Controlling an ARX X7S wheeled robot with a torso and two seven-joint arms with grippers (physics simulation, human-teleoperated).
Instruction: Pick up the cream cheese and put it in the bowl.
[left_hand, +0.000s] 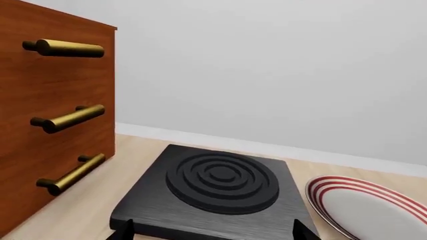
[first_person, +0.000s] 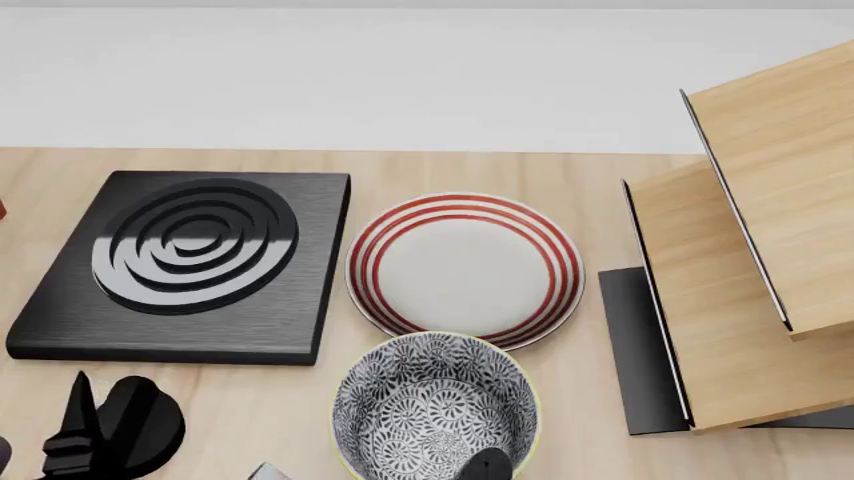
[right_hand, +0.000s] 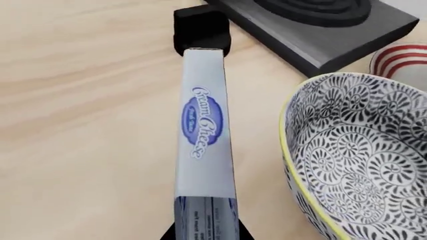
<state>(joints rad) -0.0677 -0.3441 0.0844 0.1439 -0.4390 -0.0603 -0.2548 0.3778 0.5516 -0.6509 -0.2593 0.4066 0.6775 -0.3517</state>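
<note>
The cream cheese (right_hand: 203, 125) is a light blue and white box with a dark blue oval logo. My right gripper (right_hand: 202, 132) is shut on it, one black finger (right_hand: 200, 30) on each side of its near end. The box is held just beside the patterned blue-and-white bowl (right_hand: 360, 160), outside its yellowish rim. In the head view the bowl (first_person: 434, 405) sits at the front centre, with part of my right gripper (first_person: 483, 466) at its near rim. My left gripper (left_hand: 213, 234) is open and empty, at the near edge of the black stove plate (left_hand: 220, 185); it also shows in the head view (first_person: 100, 435).
A white plate with red rings (first_person: 465, 262) lies behind the bowl. The black stove plate (first_person: 187, 260) is at the left. A wooden cabinet with brass handles (left_hand: 53, 115) stands beside the stove. A tilted wooden rack (first_person: 747, 260) stands at the right.
</note>
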